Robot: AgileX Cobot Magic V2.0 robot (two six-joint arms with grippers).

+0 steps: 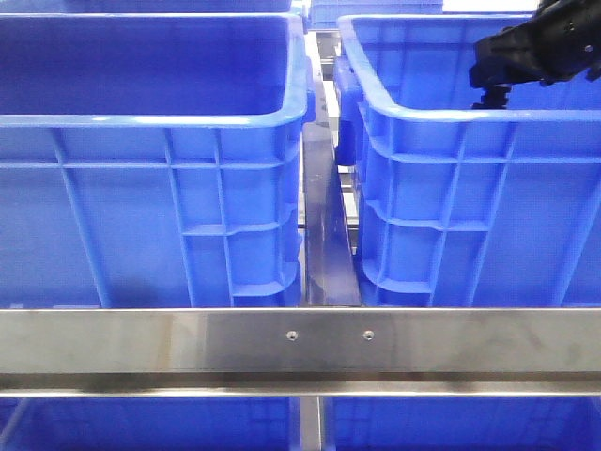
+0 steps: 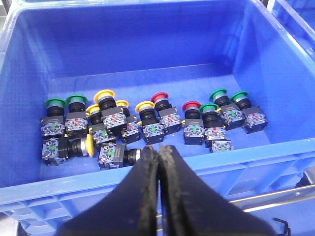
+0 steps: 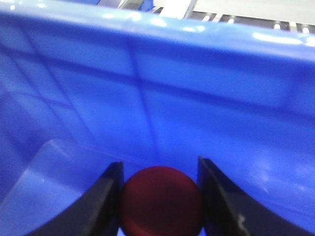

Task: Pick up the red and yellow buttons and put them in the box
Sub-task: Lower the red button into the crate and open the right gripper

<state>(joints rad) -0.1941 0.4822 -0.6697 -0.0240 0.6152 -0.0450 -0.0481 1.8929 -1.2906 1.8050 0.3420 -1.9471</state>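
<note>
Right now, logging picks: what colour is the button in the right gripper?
Red button, right wrist view.

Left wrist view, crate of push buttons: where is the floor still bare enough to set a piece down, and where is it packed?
Inside the blue crate, the floor between the button row and the far wall is bare. The push buttons crowd one band near the close wall, just beyond the shut left gripper.

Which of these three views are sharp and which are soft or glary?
Left wrist view: sharp, evenly lit; the buttons in the crate are crisp, only the shut left gripper close up is soft. Right wrist view: blurred throughout, with glare streaks on the crate rim; the red button between the fingers is soft-edged. Front view: sharp, slightly washed out.
</note>
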